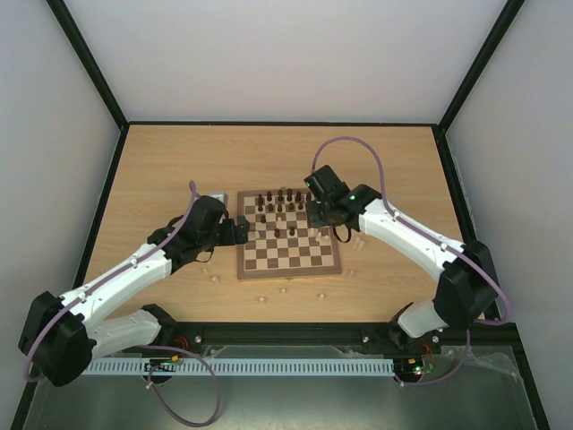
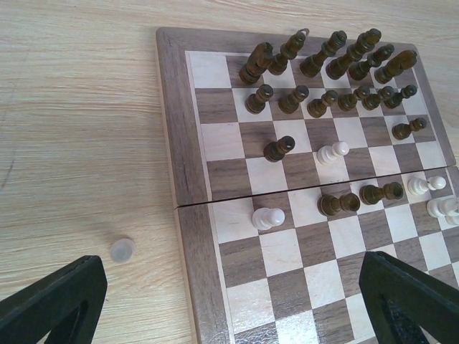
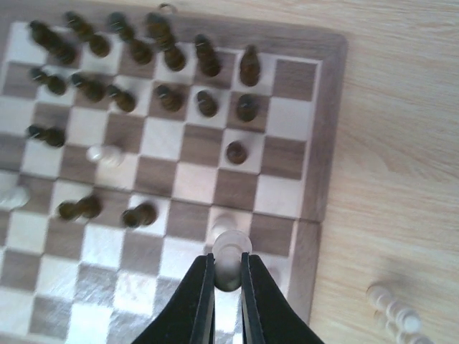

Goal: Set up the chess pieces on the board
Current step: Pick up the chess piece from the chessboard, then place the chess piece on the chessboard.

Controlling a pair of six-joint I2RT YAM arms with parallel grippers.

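The board [image 1: 288, 262] lies mid-table and also shows in the left wrist view [image 2: 192, 236] and the right wrist view [image 3: 315, 193]. Dark brown pieces [image 2: 315, 64] fill its far rows, with a few dark and cream pieces mid-board. My right gripper [image 3: 228, 276] is shut on a cream piece [image 3: 229, 251] and holds it over the board's right side, above another cream piece [image 3: 224, 223]; it is at the board's right edge in the top view [image 1: 324, 215]. My left gripper [image 2: 229, 301] is open and empty over the board's left edge, near a cream pawn [image 2: 267, 217].
Loose cream pieces lie on the table right of the board [image 3: 391, 308], near its front edge [image 1: 285, 290] and left of it [image 2: 122, 249]. A small white box [image 1: 218, 194] sits by the left arm. Black enclosure frames border the table.
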